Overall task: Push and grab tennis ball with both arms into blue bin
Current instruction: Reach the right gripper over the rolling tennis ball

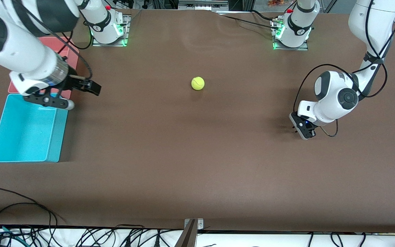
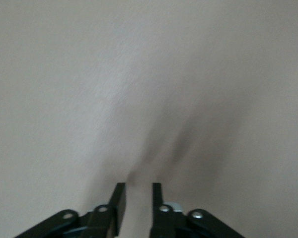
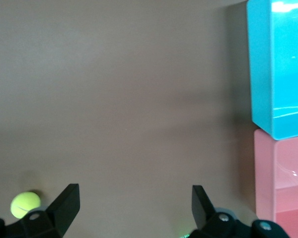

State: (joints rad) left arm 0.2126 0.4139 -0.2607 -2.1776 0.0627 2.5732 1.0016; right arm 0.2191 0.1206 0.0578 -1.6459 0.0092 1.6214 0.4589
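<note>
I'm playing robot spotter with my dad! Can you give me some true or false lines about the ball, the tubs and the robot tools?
1. The tennis ball is inside the blue bin. False: it lies on the bare table, mid-table, and the bin holds nothing.
2. The pink tub sits right beside the blue bin, farther from the front camera. True.
3. The right tool has its fingers spread wide. True.
4. The left tool is gripping the ball. False: its fingers are nearly shut on nothing, low over the table at the left arm's end.
5. The right tool hangs by the bins. True.
</note>
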